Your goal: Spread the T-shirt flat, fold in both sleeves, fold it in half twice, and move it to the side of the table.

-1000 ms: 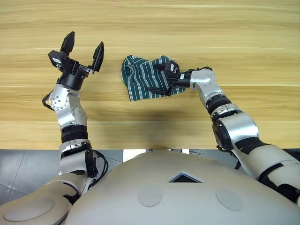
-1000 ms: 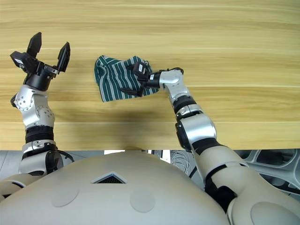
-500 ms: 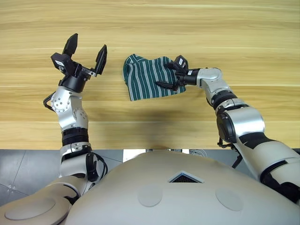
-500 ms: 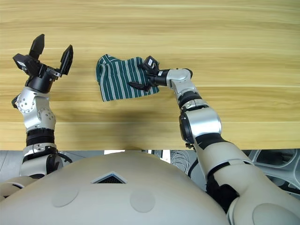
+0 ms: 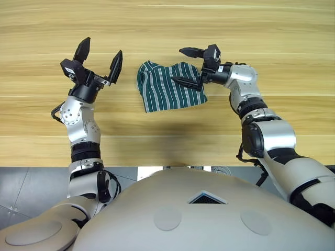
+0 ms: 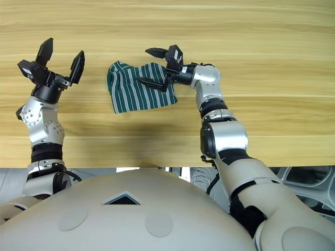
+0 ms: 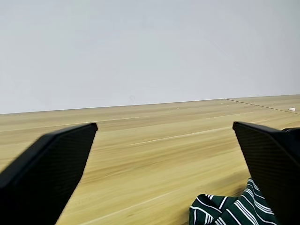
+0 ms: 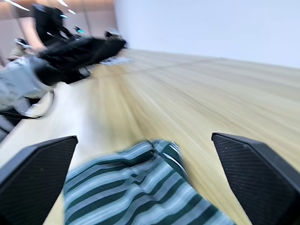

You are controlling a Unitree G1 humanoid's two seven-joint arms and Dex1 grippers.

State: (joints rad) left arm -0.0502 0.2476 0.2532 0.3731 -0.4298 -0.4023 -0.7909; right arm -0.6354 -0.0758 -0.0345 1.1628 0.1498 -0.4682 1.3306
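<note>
Right wrist view first, since that's the arm doing the work: its two black fingers (image 8: 35, 180) are spread way apart with nothing between them, and the striped cloth lies just below the gap. From the head camera, the right gripper (image 5: 177, 65) hangs over the right-hand far corner of the T-shirt (image 5: 167, 94). Both fingers are up in the air, about level with each other and clear of the cloth.

The shirt itself is a small green-and-white packet, a bit lumpy, with the collar showing along its left edge. It sits on the wooden table (image 5: 261, 31) roughly between the two arms. The left gripper (image 5: 102, 48) is raised just to the left of it, fingers wide too, clear of the cloth.

My read is that the folding looks pretty much done, and what's left is getting the packet over to the side.

If I were driving, I'd come down at the edge and get one finger properly under all the layers before closing. Pinching only the top layer would peel the whole thing open. Then I'd keep it low and drag or carry it flat. The left one could steady the collar side so the stack doesn't slump.
</note>
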